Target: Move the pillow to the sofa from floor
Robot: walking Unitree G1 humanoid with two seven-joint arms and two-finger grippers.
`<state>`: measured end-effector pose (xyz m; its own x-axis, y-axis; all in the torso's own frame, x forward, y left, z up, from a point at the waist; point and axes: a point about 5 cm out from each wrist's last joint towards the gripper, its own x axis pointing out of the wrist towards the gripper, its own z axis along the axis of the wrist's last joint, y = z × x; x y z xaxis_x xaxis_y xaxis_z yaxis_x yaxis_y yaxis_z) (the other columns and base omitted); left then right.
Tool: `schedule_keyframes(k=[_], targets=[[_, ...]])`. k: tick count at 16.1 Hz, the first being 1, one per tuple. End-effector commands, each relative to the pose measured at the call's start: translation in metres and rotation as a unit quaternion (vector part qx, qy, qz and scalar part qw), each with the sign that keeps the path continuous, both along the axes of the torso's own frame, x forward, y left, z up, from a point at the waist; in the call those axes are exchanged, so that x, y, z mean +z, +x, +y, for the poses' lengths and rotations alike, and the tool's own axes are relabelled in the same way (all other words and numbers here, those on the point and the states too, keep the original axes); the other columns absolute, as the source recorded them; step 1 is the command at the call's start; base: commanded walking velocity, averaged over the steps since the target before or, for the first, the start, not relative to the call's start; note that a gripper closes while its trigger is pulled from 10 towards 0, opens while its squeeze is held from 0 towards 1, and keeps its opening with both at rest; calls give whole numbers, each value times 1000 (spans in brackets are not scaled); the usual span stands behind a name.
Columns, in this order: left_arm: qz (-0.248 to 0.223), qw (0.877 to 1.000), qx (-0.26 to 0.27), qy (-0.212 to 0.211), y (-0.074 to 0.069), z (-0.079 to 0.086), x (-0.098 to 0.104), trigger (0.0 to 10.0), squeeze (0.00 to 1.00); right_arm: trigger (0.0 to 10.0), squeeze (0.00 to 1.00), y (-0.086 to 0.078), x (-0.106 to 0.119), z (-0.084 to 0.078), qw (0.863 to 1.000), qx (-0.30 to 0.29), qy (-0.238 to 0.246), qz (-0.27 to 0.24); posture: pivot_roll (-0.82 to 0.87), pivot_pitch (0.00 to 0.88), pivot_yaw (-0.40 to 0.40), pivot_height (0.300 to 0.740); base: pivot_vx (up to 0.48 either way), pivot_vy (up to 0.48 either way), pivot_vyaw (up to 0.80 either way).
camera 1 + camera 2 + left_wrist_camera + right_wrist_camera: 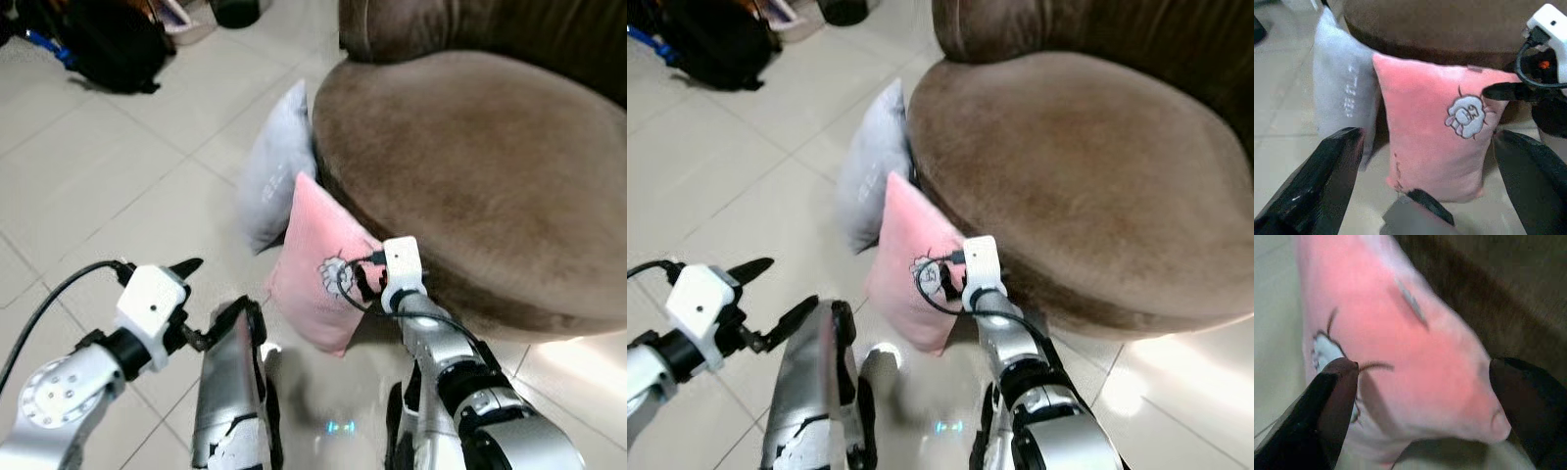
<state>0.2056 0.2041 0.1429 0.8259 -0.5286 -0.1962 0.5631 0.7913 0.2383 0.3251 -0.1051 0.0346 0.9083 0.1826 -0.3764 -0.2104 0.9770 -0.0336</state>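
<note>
Right wrist view: right gripper (1420,396) spread astride the pink pillow's (318,279) upper corner, propped on tile against the brown sofa (490,166) at 12 o'clock. Soft, light; pinch that corner. Left gripper (1425,181) spread, clear.

Between my left gripper's (1425,161) spread fingers, a pink pillow (1430,127) (sheep patch on its face) stands against the brown sofa (1449,24), a grey pillow (1339,93) just beside it.
</note>
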Motion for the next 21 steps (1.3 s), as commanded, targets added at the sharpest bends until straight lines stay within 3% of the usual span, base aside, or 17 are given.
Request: schedule_keyframes(k=[1,3,4,5,8,9,10,21], targets=[[5,1000,-12,5,-4,3,6,10000,0,10000,1000,1,-1,6,1000,7,-2,7,243,300,104,478,0,0,0],[13,1000,-15,11,-5,8,8,10000,0,10000,1000,3,0,9,1000,-2,-14,5,278,318,116,478,0,0,0],[16,1000,-14,16,-5,10,7,10000,0,10000,663,5,2,8,1000,-12,-24,-6,281,318,116,478,0,0,0],[22,1000,-9,20,-5,16,1,10000,0,10000,0,7,6,9,999,-21,-22,-18,293,310,118,478,0,0,0],[41,999,1,25,-1,23,-20,10000,0,10000,0,11,12,16,999,-12,-32,-35,295,332,122,478,0,0,0],[48,999,-1,25,-2,20,-27,10000,0,4667,0,9,10,23,999,12,-33,-30,293,335,120,478,0,0,0],[51,998,-2,23,-2,17,-32,10000,0,0,0,6,9,29,998,34,-30,-32,288,328,118,478,0,0,0],[38,999,-8,21,3,18,-22,10000,0,0,0,6,9,33,998,54,-24,-34,281,322,118,478,0,0,0]])
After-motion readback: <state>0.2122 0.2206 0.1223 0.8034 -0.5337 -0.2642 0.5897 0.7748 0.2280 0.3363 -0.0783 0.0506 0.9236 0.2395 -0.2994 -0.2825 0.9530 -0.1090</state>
